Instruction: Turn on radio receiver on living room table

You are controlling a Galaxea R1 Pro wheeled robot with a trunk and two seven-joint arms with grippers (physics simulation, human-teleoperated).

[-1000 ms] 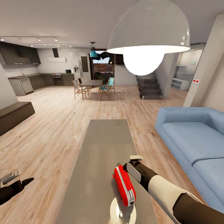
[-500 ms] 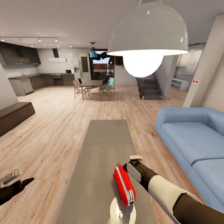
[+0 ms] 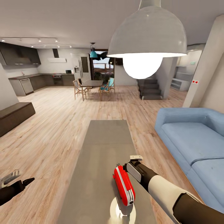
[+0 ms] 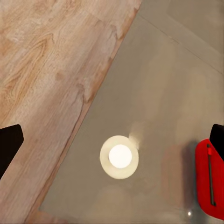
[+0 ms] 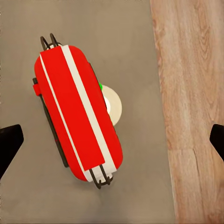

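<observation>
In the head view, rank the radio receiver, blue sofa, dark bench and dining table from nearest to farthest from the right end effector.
From the right end effector:
1. Radio receiver, right beside it on the grey table.
2. Blue sofa, off to the right.
3. Dark bench, across the floor on the left.
4. Dining table, far back near the kitchen.

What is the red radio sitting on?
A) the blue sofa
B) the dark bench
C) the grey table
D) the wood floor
C: the radio receiver stands on the grey table, near its close end, with the right gripper just beside it and the blue sofa off to the side.
</observation>
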